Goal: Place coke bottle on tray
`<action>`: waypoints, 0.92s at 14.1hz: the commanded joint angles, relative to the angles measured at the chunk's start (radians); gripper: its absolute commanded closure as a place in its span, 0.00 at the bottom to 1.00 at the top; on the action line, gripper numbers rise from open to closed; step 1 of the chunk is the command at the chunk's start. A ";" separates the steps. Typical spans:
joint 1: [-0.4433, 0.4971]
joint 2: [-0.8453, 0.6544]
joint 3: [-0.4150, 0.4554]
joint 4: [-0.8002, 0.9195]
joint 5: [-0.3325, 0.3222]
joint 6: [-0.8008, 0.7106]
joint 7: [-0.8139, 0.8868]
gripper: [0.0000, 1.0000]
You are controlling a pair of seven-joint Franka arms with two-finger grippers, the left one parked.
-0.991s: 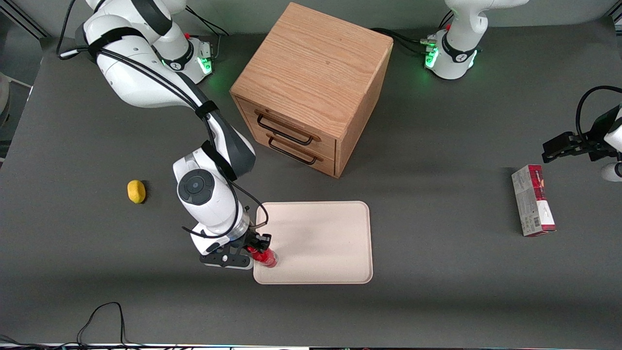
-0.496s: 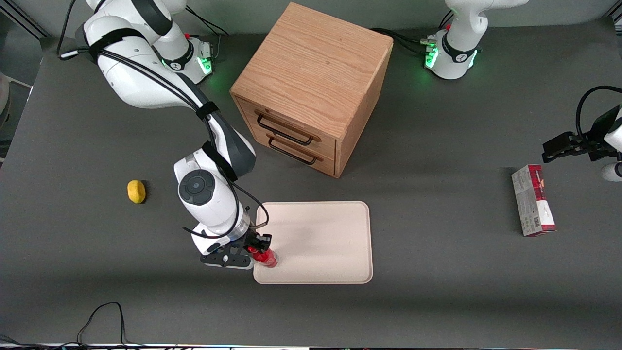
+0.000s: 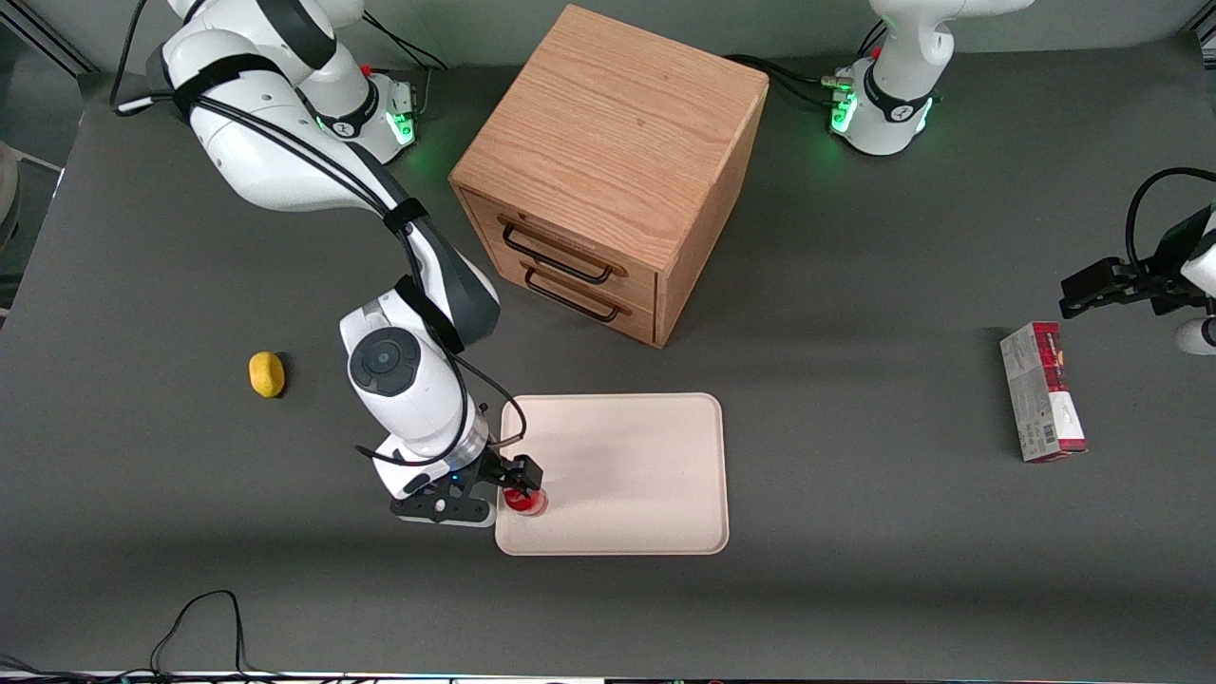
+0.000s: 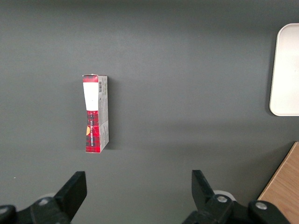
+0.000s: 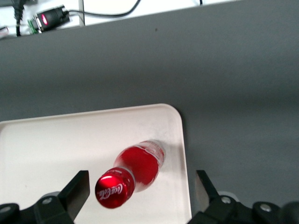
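The coke bottle (image 3: 525,502), small and red with a red cap, stands on the cream-beige tray (image 3: 627,465) near the tray's corner closest to the working arm and the front camera. My right gripper (image 3: 514,487) is just above it, open, with the fingers spread apart on either side of the bottle and not touching it. In the right wrist view the bottle (image 5: 139,164) stands on the tray (image 5: 60,144) close to its rim, between the two fingers of the gripper (image 5: 140,189).
A wooden two-drawer cabinet (image 3: 608,171) stands farther from the front camera than the tray. A yellow lemon-like object (image 3: 267,373) lies toward the working arm's end. A red-and-white carton (image 3: 1042,391) lies toward the parked arm's end, also in the left wrist view (image 4: 95,114).
The gripper was shut on the bottle at the tray's corner; now its fingers have opened and let go. The bottle stands free on the tray.
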 commanded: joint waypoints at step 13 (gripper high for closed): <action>-0.042 -0.865 -0.357 -0.506 0.260 -0.631 -0.548 0.00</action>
